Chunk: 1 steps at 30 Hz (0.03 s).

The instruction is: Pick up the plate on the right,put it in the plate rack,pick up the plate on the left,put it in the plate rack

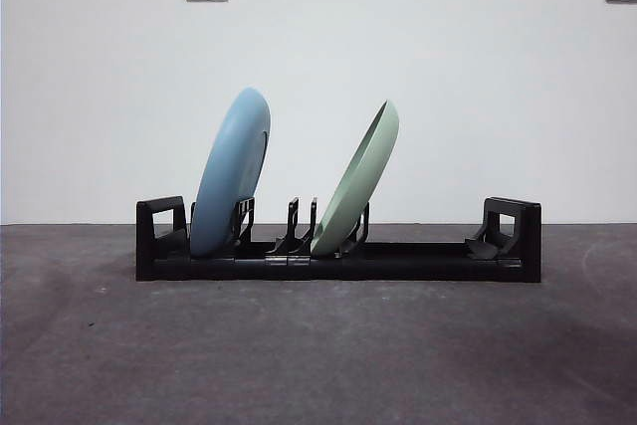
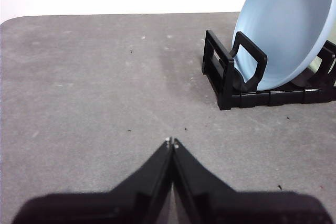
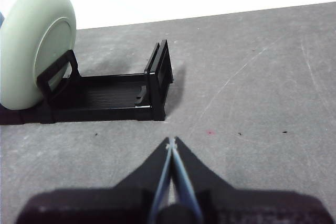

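Nearest to me, my left end effector [image 2: 171,142] and my right end effector [image 3: 171,142] are both closed and hold nothing, low over the grey tabletop [image 1: 318,365]. Farther away, the long black plastic plate rack [image 1: 338,256] carries the round light-blue plate [image 1: 231,171] and the round pale-green plate [image 1: 358,178], both leaning between prongs. I judge the task is finished.

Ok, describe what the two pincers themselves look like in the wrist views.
Both are matte black. The left pincer shows two wedge-shaped jaws tapering from a broad dark base to a narrow point with small pale tips. The right pincer has the same shape, with bluish inner faces along the seam. No cables, markings or labels are visible.
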### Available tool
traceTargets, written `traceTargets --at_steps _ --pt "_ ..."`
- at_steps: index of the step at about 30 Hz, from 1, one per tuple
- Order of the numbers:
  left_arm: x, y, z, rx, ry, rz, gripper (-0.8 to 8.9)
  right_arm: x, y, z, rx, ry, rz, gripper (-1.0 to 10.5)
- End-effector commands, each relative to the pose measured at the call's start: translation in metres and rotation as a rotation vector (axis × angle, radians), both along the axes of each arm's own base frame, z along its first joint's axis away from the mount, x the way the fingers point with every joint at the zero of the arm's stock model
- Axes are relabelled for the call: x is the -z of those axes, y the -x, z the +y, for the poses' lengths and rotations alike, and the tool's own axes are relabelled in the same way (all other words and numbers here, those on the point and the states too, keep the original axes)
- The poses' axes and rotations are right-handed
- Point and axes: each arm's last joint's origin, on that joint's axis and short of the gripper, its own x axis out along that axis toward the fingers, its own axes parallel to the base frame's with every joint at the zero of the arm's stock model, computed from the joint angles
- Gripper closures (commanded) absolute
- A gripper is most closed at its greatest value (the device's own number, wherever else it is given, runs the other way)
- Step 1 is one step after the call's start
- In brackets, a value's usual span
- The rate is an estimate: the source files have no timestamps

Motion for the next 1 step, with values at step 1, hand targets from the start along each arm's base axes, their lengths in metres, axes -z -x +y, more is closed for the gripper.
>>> traceTargets --at_steps 1 --pt "0.0047 -0.0008 0.0002 -0.005 0.005 0.008 8.16 0.0046 -0.0006 0.0002 0.002 -0.007 0.012 9.5"
